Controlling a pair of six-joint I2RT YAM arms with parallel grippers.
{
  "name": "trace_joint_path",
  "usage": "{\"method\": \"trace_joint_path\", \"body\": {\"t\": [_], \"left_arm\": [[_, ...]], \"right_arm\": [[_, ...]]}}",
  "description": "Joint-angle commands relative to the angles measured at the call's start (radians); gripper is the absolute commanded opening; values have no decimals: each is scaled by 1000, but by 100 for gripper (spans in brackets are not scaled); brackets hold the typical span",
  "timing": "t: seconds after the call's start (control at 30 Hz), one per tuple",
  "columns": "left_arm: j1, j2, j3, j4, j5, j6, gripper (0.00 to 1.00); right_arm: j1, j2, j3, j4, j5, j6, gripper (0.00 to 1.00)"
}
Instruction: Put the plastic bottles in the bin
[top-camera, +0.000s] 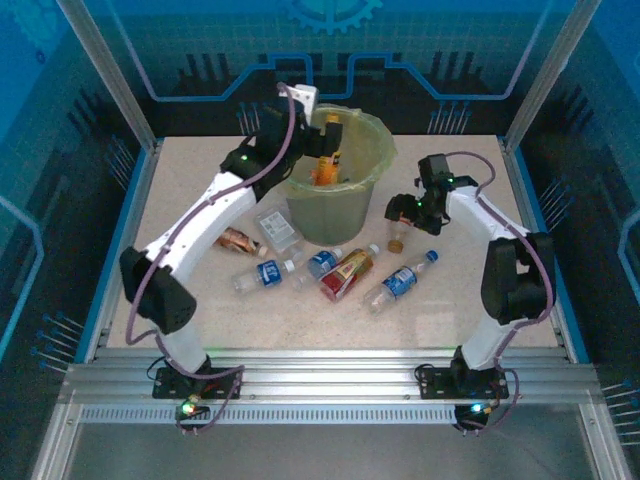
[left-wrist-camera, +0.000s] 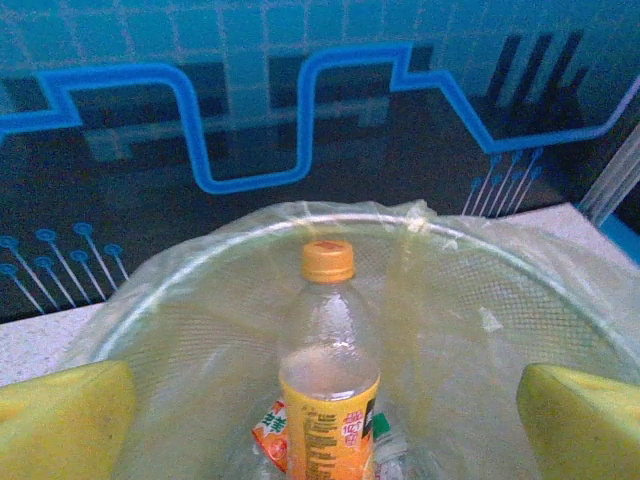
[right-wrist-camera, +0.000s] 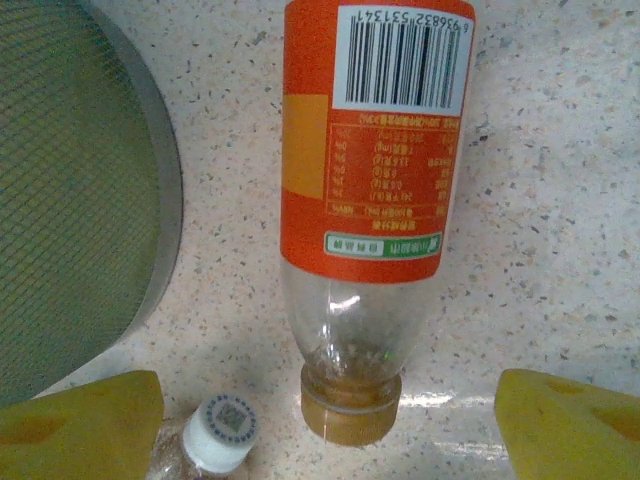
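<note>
The left claw (left-wrist-camera: 320, 425) hangs over the bin (left-wrist-camera: 520, 290) with its 2 yellow fingers (left-wrist-camera: 62, 420) spread wide. An orange-labelled bottle (left-wrist-camera: 328, 400) stands cap up between them, inside the bag-lined bin and touching neither finger. The right claw (right-wrist-camera: 325, 425) is likewise spread apart, low over the bench (right-wrist-camera: 560, 150) just beside the bin's wall. A barcoded orange bottle (right-wrist-camera: 365, 190) lies between its fingers, cap toward the wrist, clear of both, with a white-capped bottle (right-wrist-camera: 225, 430) close by its left finger.
</note>
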Motion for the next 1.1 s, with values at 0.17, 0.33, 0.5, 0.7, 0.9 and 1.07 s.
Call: {"method": "trace_joint_path", "body": {"t": [0.17, 0.33, 0.5, 0.7, 0.9, 1.07], "left_arm": [[12, -315, -288, 111, -89, -113, 99], [30, -487, -467, 139, -127, -178, 99], [62, -639, -615, 124, -157, -253, 99], [94, -772, -740, 64, -214, -334, 99], [119, -837, -821, 18, -235, -389, 99], [134, -833, -847, -6, -242, -408, 99]], "right_arm": [[11, 139, 115, -17, 65, -23, 87], [6, 216, 172, -25, 74, -26, 86], [1, 261, 199, -16, 72, -27, 84], [-1, 301, 218, -6, 75, -31, 81], [-2, 336, 240, 2, 79, -31, 75], [-2, 334, 246, 6, 105, -37, 60]]}}
